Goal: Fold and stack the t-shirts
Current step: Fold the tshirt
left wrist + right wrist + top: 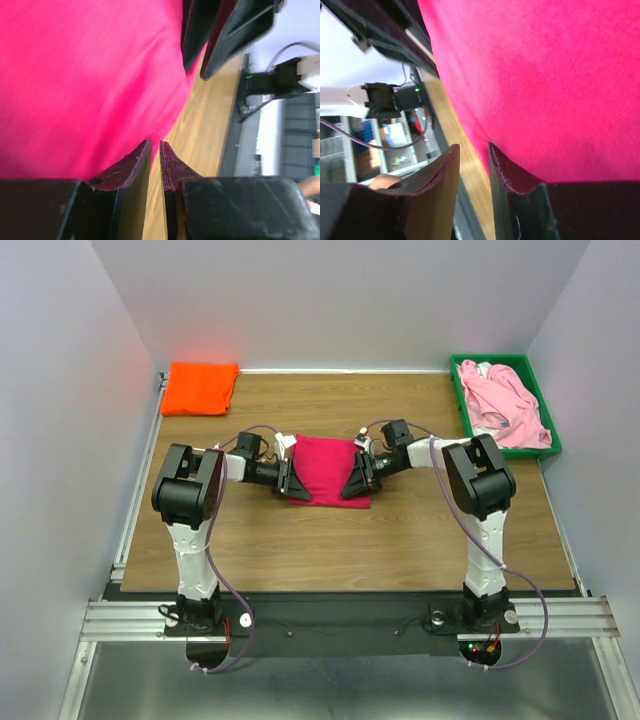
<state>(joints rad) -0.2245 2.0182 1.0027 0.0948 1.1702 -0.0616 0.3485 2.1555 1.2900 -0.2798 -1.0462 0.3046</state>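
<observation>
I'm folding the crimson-magenta cloth t-shirt [332, 468]: right gripper [473, 146] jaws slightly parted, left gripper [155, 144] jaws nearly closed; next, pinch both edges.

The top external camera looks down from above and behind the arm bases, far enough back to hold the whole table [400, 540]. Each wrist camera sits very close over the crimson-magenta t-shirt [330, 470] and sights along its own fingers, the left gripper [155, 143] facing the right gripper [473, 146] across the cloth. All three views share that shirt and the wood beside it.
</observation>
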